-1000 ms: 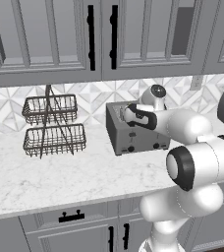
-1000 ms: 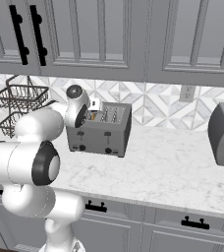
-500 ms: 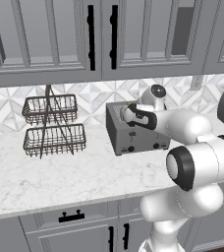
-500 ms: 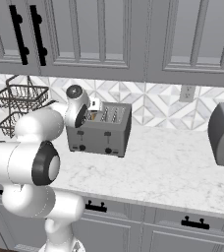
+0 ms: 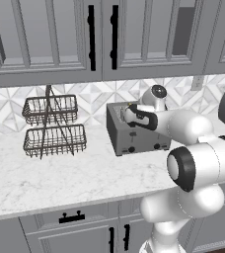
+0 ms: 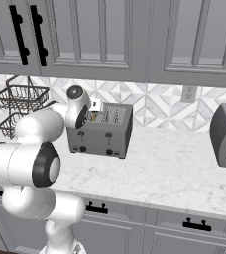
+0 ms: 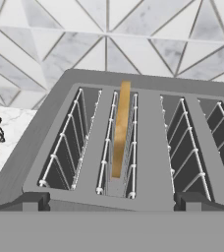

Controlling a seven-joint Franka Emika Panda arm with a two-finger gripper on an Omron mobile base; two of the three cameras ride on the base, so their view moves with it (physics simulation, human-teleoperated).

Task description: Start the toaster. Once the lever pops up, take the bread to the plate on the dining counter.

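The white arm's two-finger gripper [image 5: 126, 115] hangs above the near-left top edge of the boxy grey metal toaster [image 6: 101, 132], which stands on the grey-veined white marble counter [image 6: 174, 171] with grey cabinets below. Its jaws stand spread wide and hold nothing. Seen from the hand camera, which looks down the gripper, the thin golden-brown slice of bread [image 7: 121, 129] stands upright on edge in the second slot from the left, just below and ahead of the hand, touched by nothing but the slot's wire guides. Judging by this, the task looks early: the bread has not been lifted out, and whether the lever is pressed down or has popped up cannot be told. Left to do are the lifting of the slice and its carrying to the plate on the dining counter.
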